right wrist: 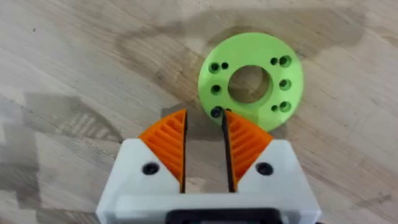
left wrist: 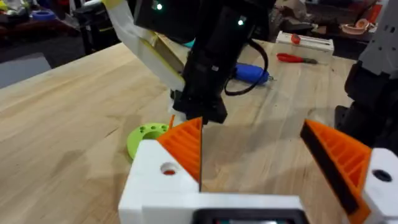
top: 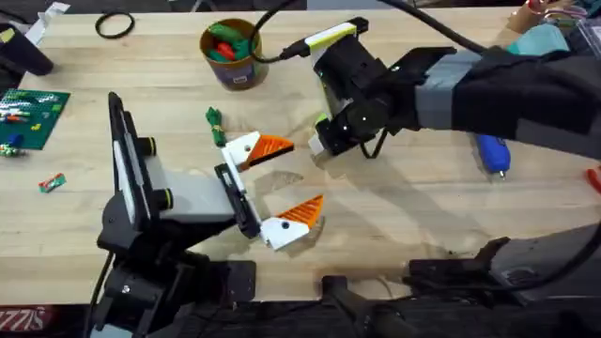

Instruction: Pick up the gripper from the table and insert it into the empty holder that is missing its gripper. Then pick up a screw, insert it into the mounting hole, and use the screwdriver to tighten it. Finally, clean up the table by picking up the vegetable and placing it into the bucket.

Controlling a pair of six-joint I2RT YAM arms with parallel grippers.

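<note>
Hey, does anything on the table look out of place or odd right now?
Nothing looks spilled or broken. A small green piece lies loose on the table below the bucket, which already holds toys.

Odds and ends on the bench (top: 394, 216)

A green circuit board (top: 31, 117) lies at the far left; a black ring (top: 115, 25) sits near the back edge.

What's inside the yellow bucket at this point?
The bucket at the table's far side holds green and red toy pieces piled above its rim. Anything lower down, and the bottom, is covered by them, so a count isn't possible.
</note>
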